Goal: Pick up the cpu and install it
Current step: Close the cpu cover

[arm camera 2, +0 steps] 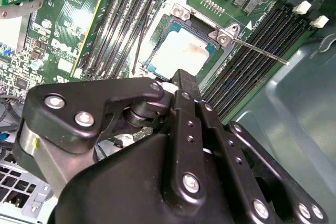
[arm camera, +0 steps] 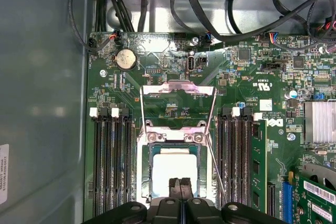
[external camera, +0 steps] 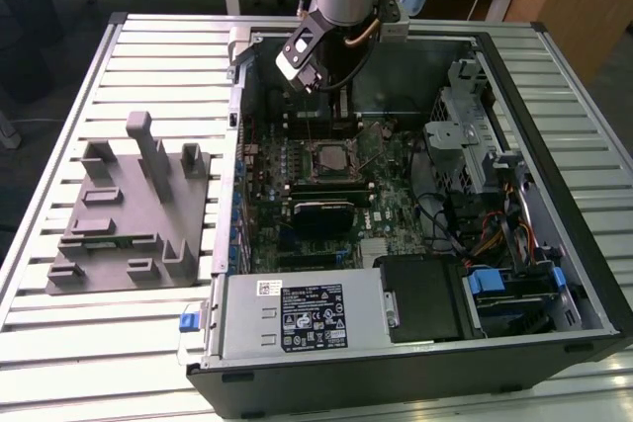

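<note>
The cpu (arm camera: 173,174) lies flat in its socket on the green motherboard (arm camera: 157,66), pale silver top up. It also shows as a small square chip (external camera: 327,157) mid-board in the exterior view, and as the cpu (arm camera 2: 178,53) in the second wrist view. The socket's metal load plate (arm camera: 178,88) is swung open and its thin lever (arm camera 2: 260,52) sticks out to one side. My gripper (arm camera: 179,188) hangs just above the chip's edge, black fingers (arm camera 2: 184,85) pressed together with nothing between them. Whether they touch the chip is hidden.
The open computer case (external camera: 554,274) encloses the board. Memory slots (arm camera: 110,161) flank the socket on both sides. A black block (external camera: 321,212) sits nearer the front, the power supply (external camera: 297,313) in front of it, and a drive cage (external camera: 475,145) toward the exterior view's right. A grey fixture (external camera: 129,210) stands on the slatted table.
</note>
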You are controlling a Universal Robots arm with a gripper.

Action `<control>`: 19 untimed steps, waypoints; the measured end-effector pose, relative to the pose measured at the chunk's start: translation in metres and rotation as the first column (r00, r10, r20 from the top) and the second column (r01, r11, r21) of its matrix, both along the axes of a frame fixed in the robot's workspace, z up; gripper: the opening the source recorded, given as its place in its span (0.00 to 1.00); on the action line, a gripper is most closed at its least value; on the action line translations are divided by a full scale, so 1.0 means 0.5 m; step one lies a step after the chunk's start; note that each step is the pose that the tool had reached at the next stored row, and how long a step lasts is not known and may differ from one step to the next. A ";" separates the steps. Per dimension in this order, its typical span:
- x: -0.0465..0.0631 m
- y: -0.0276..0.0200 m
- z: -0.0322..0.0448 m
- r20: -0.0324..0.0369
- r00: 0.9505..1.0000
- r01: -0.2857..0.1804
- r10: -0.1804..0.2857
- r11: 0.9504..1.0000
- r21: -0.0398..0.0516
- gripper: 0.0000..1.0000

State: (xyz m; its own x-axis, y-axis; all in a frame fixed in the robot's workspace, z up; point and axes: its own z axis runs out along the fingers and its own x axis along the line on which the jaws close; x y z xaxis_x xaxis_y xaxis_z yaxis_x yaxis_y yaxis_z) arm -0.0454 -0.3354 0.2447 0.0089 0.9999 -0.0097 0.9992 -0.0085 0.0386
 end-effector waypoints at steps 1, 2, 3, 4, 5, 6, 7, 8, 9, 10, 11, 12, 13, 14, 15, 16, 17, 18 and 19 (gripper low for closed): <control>0.000 0.0000 0.000 0.000 1.000 0.000 0.000 1.000 0.000 0.11; 0.000 0.0000 0.000 0.000 1.000 0.000 0.000 1.000 0.000 0.11; 0.000 0.0000 0.000 0.000 1.000 0.000 0.000 1.000 0.000 0.11; 0.000 0.0000 0.000 0.000 1.000 0.000 0.000 1.000 0.000 0.11; 0.000 0.0000 0.000 -0.001 1.000 0.000 0.000 1.000 0.000 0.11; 0.000 0.0000 0.000 -0.001 1.000 0.000 0.000 1.000 0.000 0.11; 0.000 -0.0001 0.000 -0.001 1.000 0.000 0.000 1.000 -0.001 0.11; 0.000 -0.0001 0.000 -0.001 1.000 0.000 0.000 1.000 -0.001 0.11; 0.000 -0.0001 0.001 -0.001 1.000 0.000 0.000 1.000 -0.001 0.11; 0.000 0.0000 0.003 -0.001 1.000 0.000 0.000 1.000 -0.001 0.11; 0.000 0.0000 0.006 -0.001 1.000 0.000 0.000 1.000 -0.001 0.11; 0.000 0.0000 0.010 -0.001 1.000 0.000 0.000 1.000 -0.001 0.11; 0.000 0.0000 0.015 -0.001 1.000 0.000 0.000 1.000 0.000 0.11; 0.000 0.0000 0.018 -0.001 1.000 0.000 0.000 1.000 0.000 0.11; 0.000 0.0000 0.022 -0.001 1.000 0.000 0.000 1.000 -0.001 0.11; 0.000 0.0000 0.025 -0.001 1.000 0.000 0.000 1.000 0.000 0.11; 0.000 0.0000 0.028 -0.001 1.000 0.000 0.000 1.000 0.000 0.11; 0.000 0.0000 0.031 -0.001 1.000 0.000 0.000 1.000 0.000 0.11; 0.000 0.0000 0.035 -0.001 1.000 0.000 0.000 1.000 0.000 0.11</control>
State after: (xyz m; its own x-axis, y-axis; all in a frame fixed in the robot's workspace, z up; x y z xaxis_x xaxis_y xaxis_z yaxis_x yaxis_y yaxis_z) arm -0.0454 -0.3354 0.2621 0.0091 0.9999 -0.0100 0.9993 -0.0087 0.0373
